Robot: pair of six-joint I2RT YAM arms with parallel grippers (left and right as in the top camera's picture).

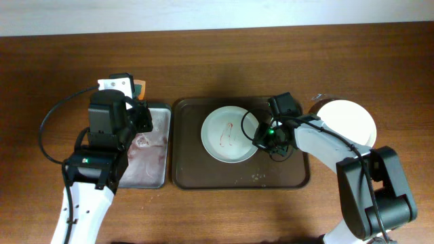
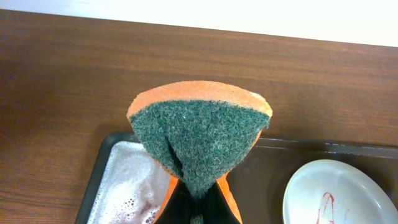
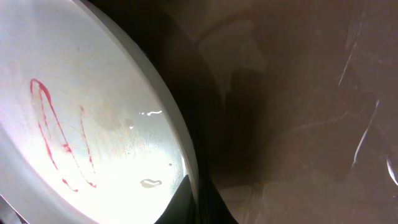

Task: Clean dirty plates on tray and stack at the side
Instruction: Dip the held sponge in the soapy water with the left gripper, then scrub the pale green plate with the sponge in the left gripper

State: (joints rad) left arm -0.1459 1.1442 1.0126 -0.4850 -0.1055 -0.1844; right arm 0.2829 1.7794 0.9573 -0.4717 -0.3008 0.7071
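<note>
Seen from above, a dark brown serving tray (image 1: 186, 173) sits at the centre of a wooden table (image 1: 217, 61). One round white dirty plate (image 1: 224, 146) lies on it, toward the far side. The plate carries thin red streaks, and their long strokes run roughly from the near edge toward the far edge.

The right gripper (image 1: 260, 133) is at the plate's right rim. In the right wrist view its dark fingers (image 3: 193, 202) are pressed together over that rim.

A second plate, a clean white plate (image 1: 347, 122), rests on the bare table to the right of the serving tray, well apart from the dirty one. That makes two plates in all.

To the left, just beside the serving tray, is a metal tray of soapy water (image 1: 159, 176), so there are two trays.

The left gripper (image 2: 198, 208) hangs over that metal tray's far end, pinching one sponge (image 2: 199, 134). The sponge is folded, orange outside, with the green scouring face toward the wrist camera. It points away from the fingers toward the far side of the table.
</note>
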